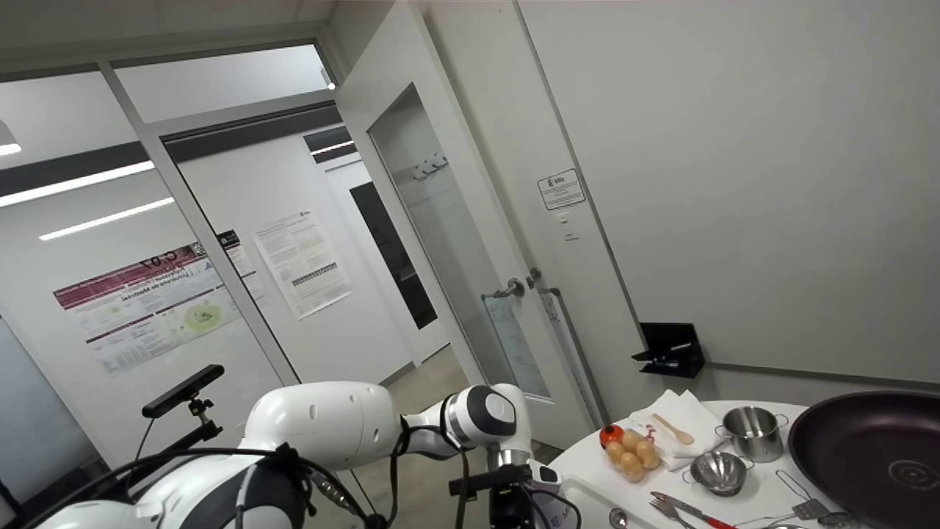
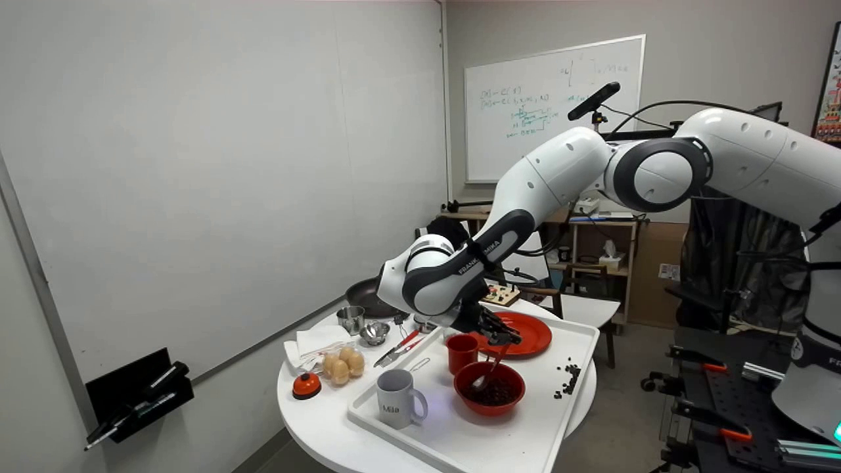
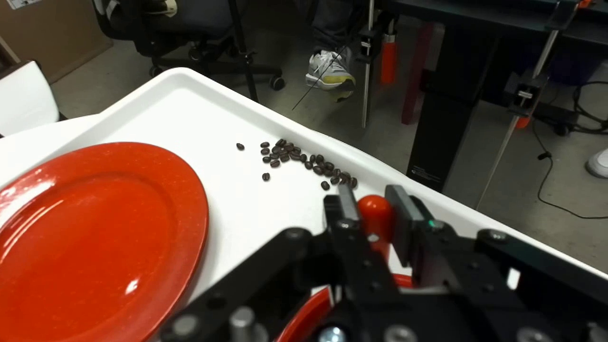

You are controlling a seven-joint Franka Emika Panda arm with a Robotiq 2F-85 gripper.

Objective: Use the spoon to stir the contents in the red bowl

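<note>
One steel pot [image 2: 351, 320] and, just beside it, a small two-handled metal bowl [image 2: 374, 333] stand well to the left of the red bowl [image 2: 487, 408] and behind it in an exterior view. A dark frying pan [image 2: 361, 297] sits farther back, partly hidden by the robot arm [image 2: 568, 164]. Left of the red bowl is a grey mug [image 2: 395, 399] lettered "Mila"; what it holds cannot be told. Just behind the red bowl, slightly left, stands an upright red cup [image 2: 462, 353]. Dark coffee beans [image 2: 497, 393] lie inside the red bowl, and the red-handled spoon [image 2: 500, 355] leans in it, metal end down, handle slanting up to the right. The gripper [image 3: 376, 213] is clamped on that handle, pinching it from both sides. A red plate [image 2: 531, 337] lies behind the bowl, toward the right.

Well left of the red bowl, the round white table [image 2: 322, 420] bears a red dome-shaped object [image 2: 306, 384], a white cloth [image 2: 322, 338], brown eggs [image 2: 340, 369] and a red-handled knife [image 2: 396, 349]. Beneath the bowl lies a white tray [image 2: 499, 443], with loose coffee beans [image 2: 573, 373] scattered on it to the bowl's right. Beyond, a black marker holder [image 2: 139, 397] is on the wall [image 2: 217, 184] far left, a written-on whiteboard [image 2: 555, 108] behind, a black bench [image 2: 729, 348] far right.
</note>
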